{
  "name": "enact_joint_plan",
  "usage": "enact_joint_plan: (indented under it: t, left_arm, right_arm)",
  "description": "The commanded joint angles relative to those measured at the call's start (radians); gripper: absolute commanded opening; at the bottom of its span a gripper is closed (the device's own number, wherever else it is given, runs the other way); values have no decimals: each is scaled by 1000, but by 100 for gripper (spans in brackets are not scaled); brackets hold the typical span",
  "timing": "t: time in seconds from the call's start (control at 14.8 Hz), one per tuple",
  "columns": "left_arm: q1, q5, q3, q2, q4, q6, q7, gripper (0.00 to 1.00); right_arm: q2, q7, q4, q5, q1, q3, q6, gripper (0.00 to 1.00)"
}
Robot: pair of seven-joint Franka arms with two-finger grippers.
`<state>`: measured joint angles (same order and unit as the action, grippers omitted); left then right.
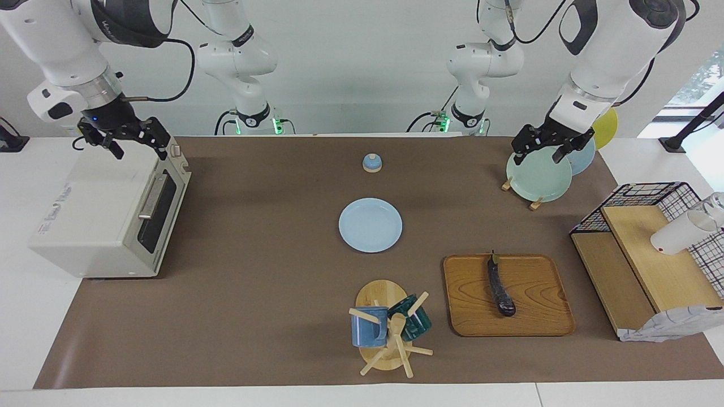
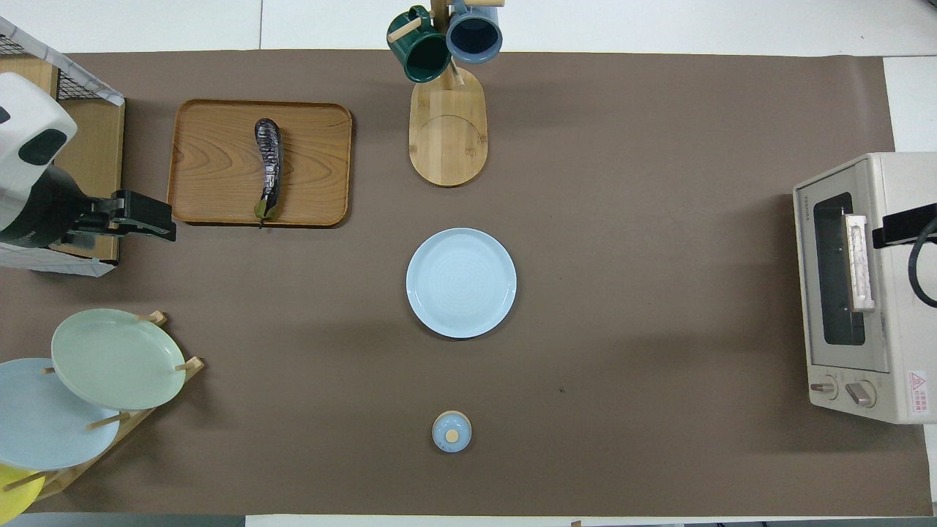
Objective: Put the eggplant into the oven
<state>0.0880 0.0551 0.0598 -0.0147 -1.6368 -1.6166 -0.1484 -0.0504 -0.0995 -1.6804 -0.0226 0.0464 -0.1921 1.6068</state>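
Note:
The dark purple eggplant (image 1: 500, 285) lies lengthwise on a wooden tray (image 1: 537, 319), stem toward the robots; it also shows in the overhead view (image 2: 268, 165) on the tray (image 2: 212, 161). The off-white oven (image 1: 102, 220) stands at the right arm's end of the table with its glass door shut; it also shows in the overhead view (image 2: 842, 293). My right gripper (image 1: 138, 148) hangs open and empty over the oven's top front edge, by the handle (image 2: 858, 260). My left gripper (image 1: 543, 151) (image 2: 165, 219) is open and empty in the air, over the mat between the plate rack and the tray.
A light blue plate (image 1: 370, 224) lies mid-table, with a small blue lid (image 1: 371, 163) nearer to the robots. A mug tree (image 1: 390, 328) stands beside the tray. A plate rack (image 1: 537, 175) and a wire basket with wooden shelves (image 1: 650, 254) stand at the left arm's end.

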Motion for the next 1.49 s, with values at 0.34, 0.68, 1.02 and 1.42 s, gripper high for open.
enact_joint_plan:
  t: [0.34, 0.68, 1.02, 1.42]
  left_arm:
    - [6, -3, -9, 40, 9, -80, -10, 100]
    - [6, 2, -9, 223, 90, -147, -5, 100]
    - [4, -4, -9, 390, 100, -330, 15, 100]
    - [16, -14, -11, 582, 106, -586, 90, 100]
  right_arm:
    - [-106, -48, -264, 4, 16, 8, 194, 0]
    - [-11, -46, -286, -55, -14, 6, 274, 0]
    - [24, -46, -297, -92, -57, 6, 298, 0]
    - [21, -46, -392, -89, -50, 6, 393, 0]
